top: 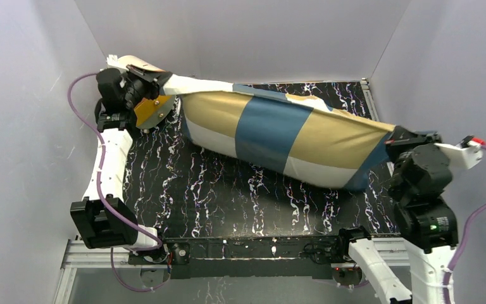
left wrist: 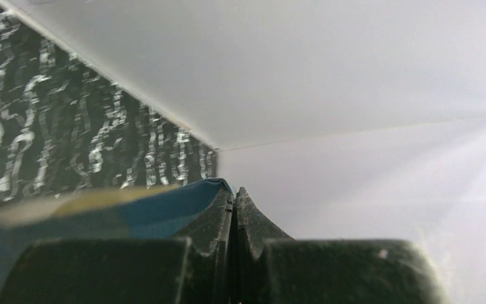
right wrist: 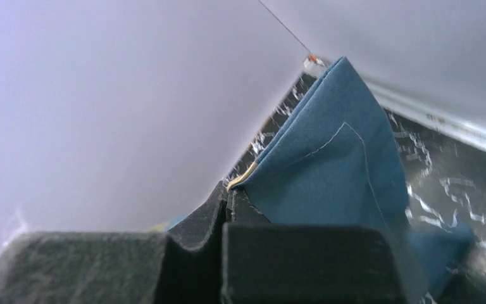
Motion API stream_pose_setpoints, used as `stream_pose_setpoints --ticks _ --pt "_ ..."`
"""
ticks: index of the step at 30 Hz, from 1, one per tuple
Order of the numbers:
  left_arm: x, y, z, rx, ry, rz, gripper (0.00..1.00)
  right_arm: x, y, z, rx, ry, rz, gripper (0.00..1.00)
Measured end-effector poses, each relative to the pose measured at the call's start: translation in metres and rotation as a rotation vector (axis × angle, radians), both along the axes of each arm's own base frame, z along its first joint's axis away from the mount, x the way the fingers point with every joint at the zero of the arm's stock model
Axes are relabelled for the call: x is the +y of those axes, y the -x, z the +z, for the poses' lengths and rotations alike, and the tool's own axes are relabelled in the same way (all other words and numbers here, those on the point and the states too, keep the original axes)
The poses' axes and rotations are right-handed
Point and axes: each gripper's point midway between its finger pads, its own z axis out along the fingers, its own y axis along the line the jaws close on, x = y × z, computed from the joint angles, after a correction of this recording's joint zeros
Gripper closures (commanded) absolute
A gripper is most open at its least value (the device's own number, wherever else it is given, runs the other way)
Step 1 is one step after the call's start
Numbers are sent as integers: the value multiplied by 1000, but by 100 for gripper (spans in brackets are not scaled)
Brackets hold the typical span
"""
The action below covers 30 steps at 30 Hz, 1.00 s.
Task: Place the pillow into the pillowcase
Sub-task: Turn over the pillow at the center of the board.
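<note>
From above, the pillowcase (top: 272, 130), plump with the pillow apparently inside, stretches across the tabletop (top: 228, 196) between the left gripper (top: 163, 96) and the right gripper (top: 393, 140), with walls close by. In the left wrist view, fingers (left wrist: 218, 218) are clamped on a blue hem. In the right wrist view, fingers (right wrist: 243, 212) pinch a blue corner of soft, light cloth, probably best held at the seams.

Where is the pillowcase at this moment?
In the top view the pillowcase spans the black table diagonally, far left to right, its ends pinched by the left gripper and the right gripper.
</note>
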Motion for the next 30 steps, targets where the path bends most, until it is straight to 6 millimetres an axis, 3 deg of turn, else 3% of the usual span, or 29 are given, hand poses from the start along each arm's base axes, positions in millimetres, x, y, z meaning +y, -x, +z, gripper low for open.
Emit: stream_pose_setpoints --ticks 4,8,10,12,15,18,21,24,30 --pt "-4 12 59 -86 16 -20 100 -3 8 59 -61 85 14 99" --pt "0 43 100 -138 -23 15 100 -6 23 101 -104 141 28 99" --pt "5 66 113 -156 -87 62 100 -7 30 106 -104 173 36 99" --pt "11 89 120 -177 -154 117 100 -7 30 99 -69 204 41 99" --pt "20 108 102 -164 -247 179 100 -5 14 61 34 244 52 99" --pt "34 111 51 -44 -361 226 100 2 -3 3 217 269 94 99" --pt "42 106 -1 117 -463 224 100 4 -11 -25 339 256 98 99" --pt "50 108 -22 195 -541 241 100 5 -10 -24 347 238 95 99" --pt "52 125 -7 167 -590 256 100 3 13 7 255 208 96 99"
